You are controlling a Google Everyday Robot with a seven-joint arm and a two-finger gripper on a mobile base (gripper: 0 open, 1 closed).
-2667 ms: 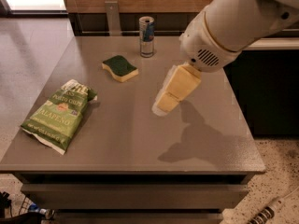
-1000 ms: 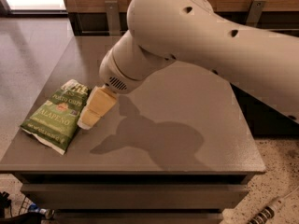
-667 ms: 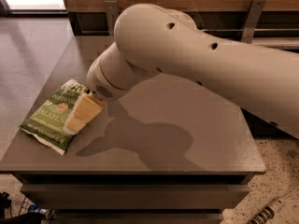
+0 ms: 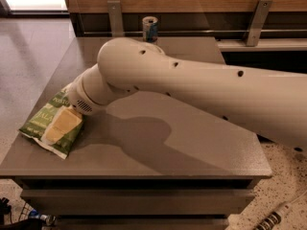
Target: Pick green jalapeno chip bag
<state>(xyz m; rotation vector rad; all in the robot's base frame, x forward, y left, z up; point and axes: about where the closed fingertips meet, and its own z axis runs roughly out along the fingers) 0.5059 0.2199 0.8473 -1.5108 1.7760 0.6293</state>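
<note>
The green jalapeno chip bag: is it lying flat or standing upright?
Flat: the chip bag lies on the table, the gripper over its middle.

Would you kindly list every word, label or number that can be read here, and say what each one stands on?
"JAL...": large white letters on the green jalapeno chip bag; the rest is hidden under the gripper, which sits over the bag near the left edge of the table.
Smaller white line near the bag's top: too blurred to read.
Blue label on the can at the back of the table: unreadable.
</note>
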